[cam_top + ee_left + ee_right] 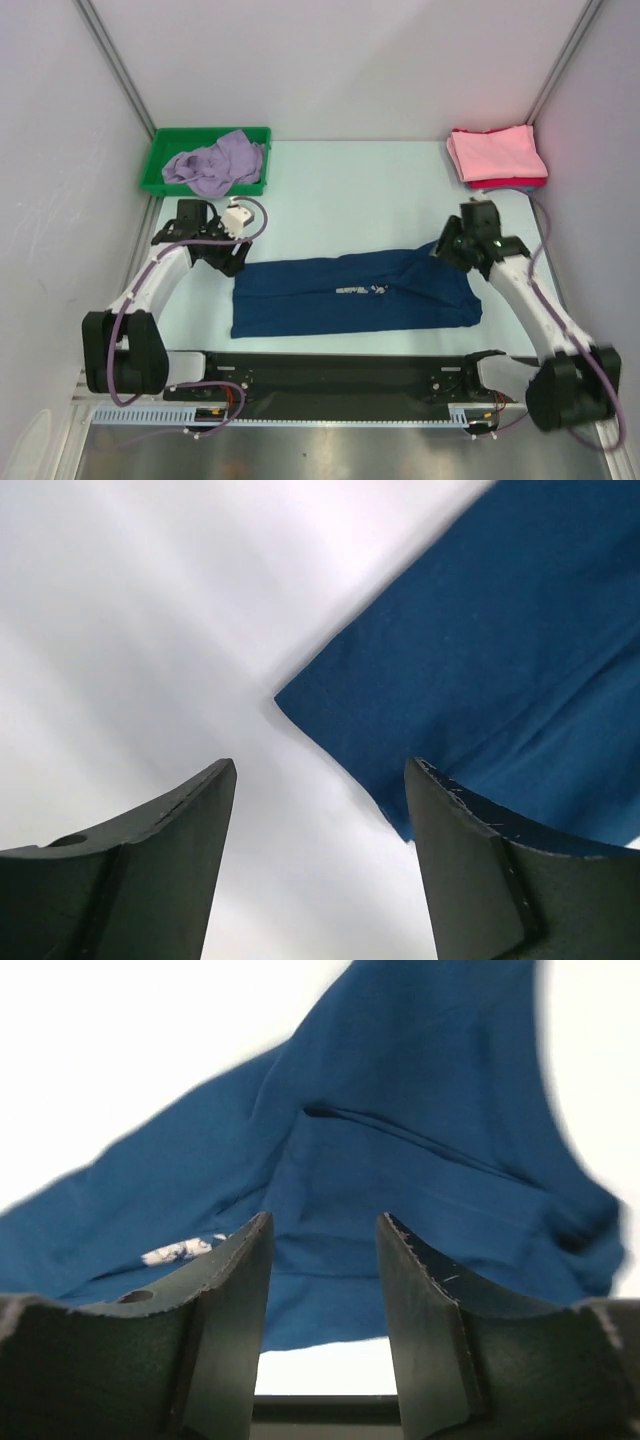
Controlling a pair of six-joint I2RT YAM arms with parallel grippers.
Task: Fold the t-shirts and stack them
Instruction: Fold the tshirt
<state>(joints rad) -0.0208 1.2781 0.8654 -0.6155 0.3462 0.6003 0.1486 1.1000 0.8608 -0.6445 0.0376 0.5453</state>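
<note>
Navy tee (355,295): lies on the worktop (350,190), folded into a long band running left to right, just in front of the arm bases. A small pale print (360,290) shows near the middle of its upper face. The right end is rumpled and raised slightly towards the right tool; the left end lies flat with a square corner.

Left tool (232,258): at the tee's far left corner, low over the worktop. Wrist view: jaws of the left tool (320,770) stand well apart, with bare worktop between them. The tee's corner (500,650) lies just ahead of the right-hand finger (450,840) and to its side. Nothing clamped.

Right tool (445,248): over the tee's far right end. Wrist view: jaws of the right tool (322,1222) are apart, narrower than the left pair. Blue cloth (420,1110) fills the view beyond them, creased, with the print (178,1251) showing at lower left. No cloth is seen pinched between the fingers.

Lavender tee (215,163): crumpled in the green bin (160,150), far left corner.

Pink stack (497,155): folded tees in the far right corner, a red layer under the pink, well apart from the navy tee.
</note>
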